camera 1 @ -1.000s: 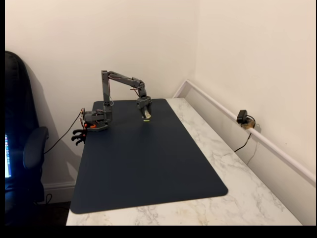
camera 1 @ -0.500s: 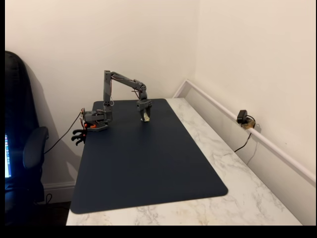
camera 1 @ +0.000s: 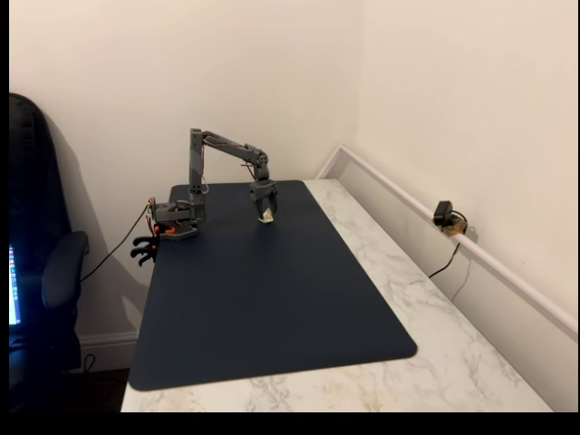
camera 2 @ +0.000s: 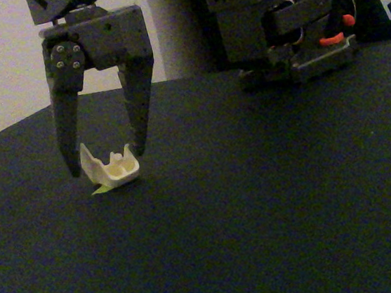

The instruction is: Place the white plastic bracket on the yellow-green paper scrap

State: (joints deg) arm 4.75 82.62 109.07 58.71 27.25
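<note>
White plastic bracket sits on yellow-green paper scrap between spread claw fingers.

home office, marble desk, office chair

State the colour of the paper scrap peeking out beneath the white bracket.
Yellow-green; the paper scrap under the white bracket shows best in the close fixed view.
</note>
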